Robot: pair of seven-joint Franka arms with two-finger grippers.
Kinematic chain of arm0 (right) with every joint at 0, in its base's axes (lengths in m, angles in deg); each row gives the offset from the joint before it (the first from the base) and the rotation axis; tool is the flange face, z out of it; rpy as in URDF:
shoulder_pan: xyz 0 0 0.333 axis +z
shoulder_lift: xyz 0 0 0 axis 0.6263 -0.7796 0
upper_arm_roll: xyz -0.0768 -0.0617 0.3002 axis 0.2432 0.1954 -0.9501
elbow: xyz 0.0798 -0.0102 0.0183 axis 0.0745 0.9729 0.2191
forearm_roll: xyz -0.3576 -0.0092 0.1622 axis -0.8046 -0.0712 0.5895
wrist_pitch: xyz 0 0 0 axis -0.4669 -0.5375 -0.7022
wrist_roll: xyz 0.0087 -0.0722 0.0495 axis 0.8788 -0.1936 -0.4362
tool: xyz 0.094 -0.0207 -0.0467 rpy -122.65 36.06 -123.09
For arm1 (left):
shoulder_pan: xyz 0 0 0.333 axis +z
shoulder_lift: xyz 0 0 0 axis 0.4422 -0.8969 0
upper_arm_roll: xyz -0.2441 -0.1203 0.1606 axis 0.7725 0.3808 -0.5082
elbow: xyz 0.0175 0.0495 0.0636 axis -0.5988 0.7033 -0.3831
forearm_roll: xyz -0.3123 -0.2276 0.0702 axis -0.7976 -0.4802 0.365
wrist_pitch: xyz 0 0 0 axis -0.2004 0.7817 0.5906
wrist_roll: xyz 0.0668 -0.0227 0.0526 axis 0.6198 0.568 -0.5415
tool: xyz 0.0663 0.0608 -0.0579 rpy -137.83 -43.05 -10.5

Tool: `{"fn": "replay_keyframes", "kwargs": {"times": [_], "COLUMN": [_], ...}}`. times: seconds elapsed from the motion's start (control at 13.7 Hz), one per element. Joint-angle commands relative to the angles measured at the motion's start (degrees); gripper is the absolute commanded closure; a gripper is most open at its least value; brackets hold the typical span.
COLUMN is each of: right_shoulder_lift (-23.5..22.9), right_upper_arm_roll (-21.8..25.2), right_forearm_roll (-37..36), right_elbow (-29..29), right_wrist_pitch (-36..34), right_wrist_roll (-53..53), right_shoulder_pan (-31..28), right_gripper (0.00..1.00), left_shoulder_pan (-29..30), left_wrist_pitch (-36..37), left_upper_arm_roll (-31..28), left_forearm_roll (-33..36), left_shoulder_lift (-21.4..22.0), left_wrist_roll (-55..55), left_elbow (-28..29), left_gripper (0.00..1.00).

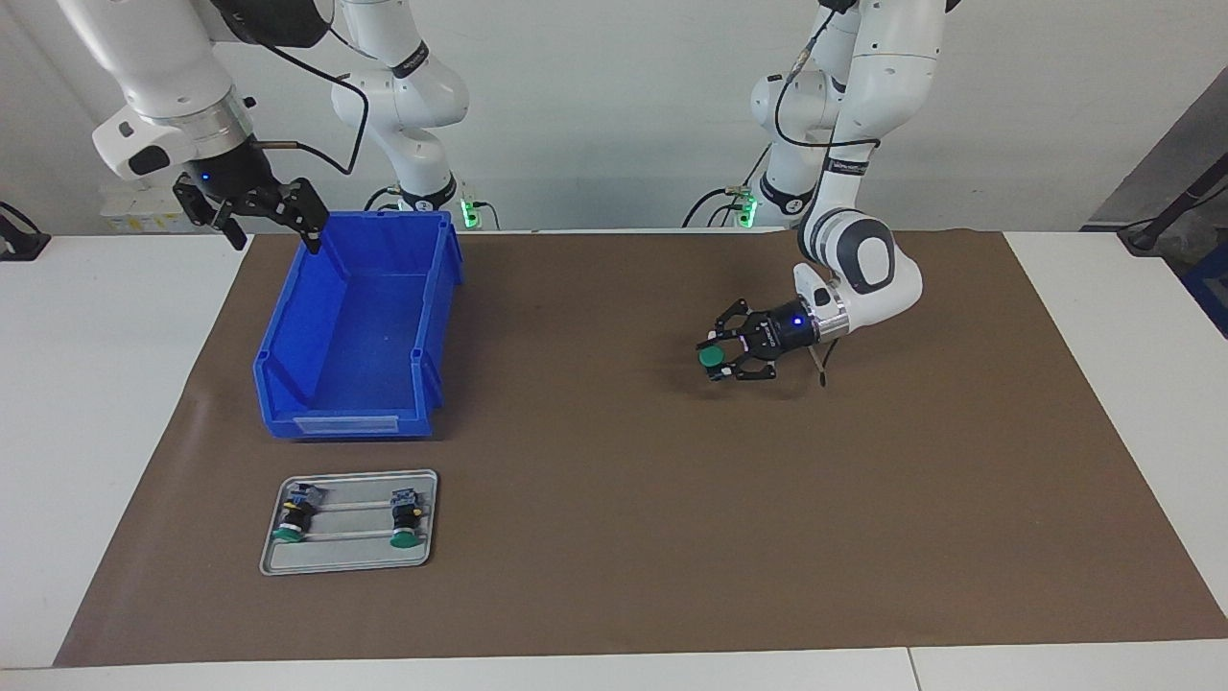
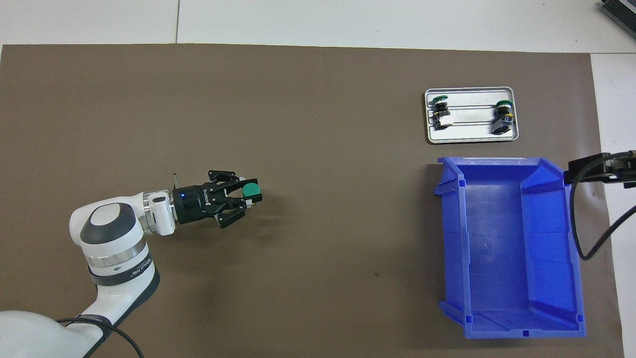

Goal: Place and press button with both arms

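Observation:
My left gripper (image 1: pixel 720 361) is shut on a button with a round green cap (image 1: pixel 711 358) and holds it low over the brown mat, toward the left arm's end. It also shows in the overhead view (image 2: pixel 247 195), with the green cap (image 2: pixel 251 190) at its tip. My right gripper (image 1: pixel 271 219) is open and empty, up in the air over the blue bin's end farthest from the robots; its fingers (image 2: pixel 591 168) show at the overhead view's edge. Two more green-capped buttons (image 1: pixel 291 521) (image 1: pixel 407 526) lie on a metal tray (image 1: pixel 347 566).
A blue open bin (image 1: pixel 345 422) stands empty toward the right arm's end of the mat. The metal tray (image 2: pixel 469 140) lies just farther from the robots than the bin (image 2: pixel 521 332). A brown mat (image 1: pixel 614 537) covers most of the white table.

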Motion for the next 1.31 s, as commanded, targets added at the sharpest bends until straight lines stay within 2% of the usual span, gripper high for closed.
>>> {"fn": "replay_keyframes", "kwargs": {"times": [0.0,0.66,0.87,1.24], "right_shoulder_lift": [0.6,0.6,0.6,0.6], "right_upper_arm_roll": [0.1,0.1,0.1,0.1], "right_forearm_roll": [0.2,0.2,0.2,0.2], "right_elbow": [0.4,0.4,0.4,0.4], "right_wrist_pitch": [0.5,0.5,0.5,0.4], "right_wrist_roll": [-1.0,-1.0,-1.0,-1.0], "right_shoulder_pan": [0.1,0.1,0.1,0.1], "right_gripper": [0.00,0.00,0.00,0.00], "left_shoulder_pan": [-0.2,-2.7,-3.5,-3.6], "left_wrist_pitch": [0.9,-2.0,-1.2,-1.4], "left_upper_arm_roll": [-0.1,-0.2,-0.3,-0.4], "left_forearm_roll": [-1.9,-6.4,-7.4,-7.0], "left_shoulder_lift": [0.0,-2.7,-5.8,-5.8], "left_wrist_roll": [2.3,4.0,6.5,7.0], "left_elbow": [0.7,0.1,-1.4,-1.3], "left_gripper": [1.00,1.00,1.00,1.00]}}
